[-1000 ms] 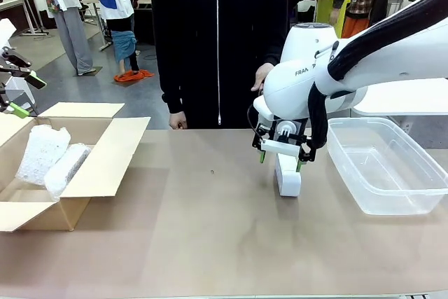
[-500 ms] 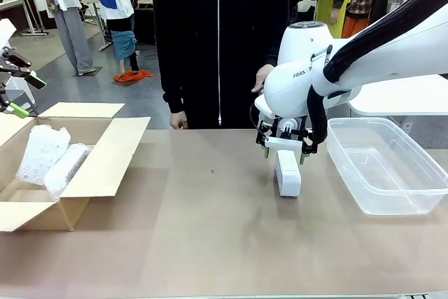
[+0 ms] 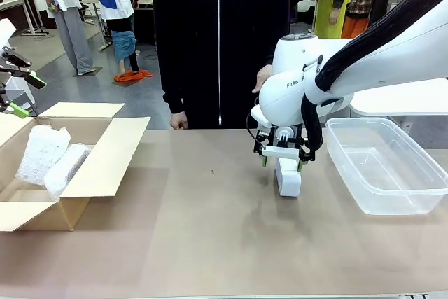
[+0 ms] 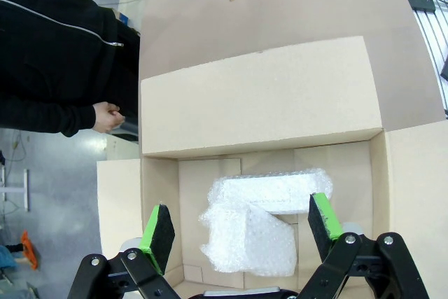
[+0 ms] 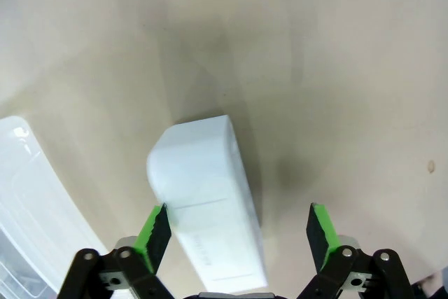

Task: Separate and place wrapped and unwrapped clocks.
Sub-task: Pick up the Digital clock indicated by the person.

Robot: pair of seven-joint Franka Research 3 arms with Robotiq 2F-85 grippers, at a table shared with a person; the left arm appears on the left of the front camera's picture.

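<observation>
At the table's left edge, both wrapped clocks (image 3: 50,157) already lie in the cardboard box (image 3: 105,166), with the left gripper (image 4: 239,227) hanging wide open and empty above them. Near the right edge, the bare clock (image 3: 288,176) stands beside the empty plastic bin (image 3: 413,194), apparently still to be moved. The right gripper (image 5: 239,232) straddles it wide open, only its right-hand pad apart from the clock in the wrist view, while the front view leaves that gap unclear.

White robot arms and a person in black

The right arm (image 3: 308,89) has a glossy white rounded shell, a black fabric sleeve and black cables; its jaws are black with green pads (image 5: 158,232). The person (image 3: 218,40) wears a black zipped jacket.
</observation>
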